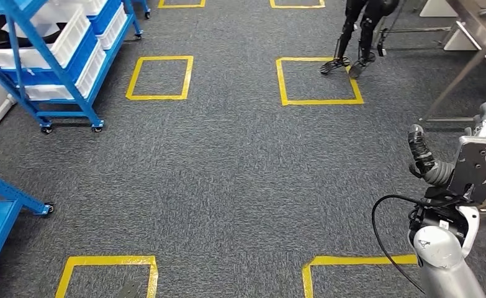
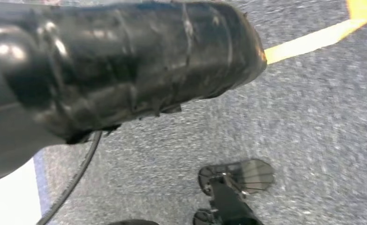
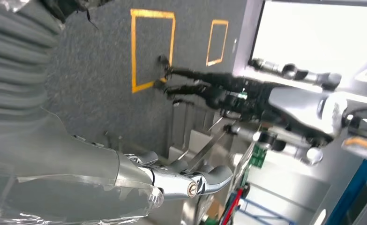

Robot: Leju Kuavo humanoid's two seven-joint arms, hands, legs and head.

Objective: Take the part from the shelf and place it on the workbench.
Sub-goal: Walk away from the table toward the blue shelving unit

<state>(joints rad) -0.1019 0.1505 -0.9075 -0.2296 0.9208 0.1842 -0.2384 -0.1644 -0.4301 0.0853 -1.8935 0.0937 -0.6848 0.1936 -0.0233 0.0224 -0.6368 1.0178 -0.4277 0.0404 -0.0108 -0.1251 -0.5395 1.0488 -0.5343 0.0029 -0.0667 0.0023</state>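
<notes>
Right robot hand (image 1: 476,162) raised over grey carpet, open and empty.
Left robot hand (image 2: 125,65) shows as a blurred dark mass close to the lens; can't tell its state. Blue shelf rack (image 1: 48,56) with white bins sits well apart, far left of the right robot hand. Metal surface frame (image 1: 470,56) just ahead of it; another humanoid's legs (image 1: 355,37) beyond.

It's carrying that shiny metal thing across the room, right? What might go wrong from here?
No, the silver metal is part of the right hand itself, which is open and empty.

Another black-legged robot stands ahead near the steel workbench; paths might cross.

The black cable looping off the right arm might snag.
</notes>
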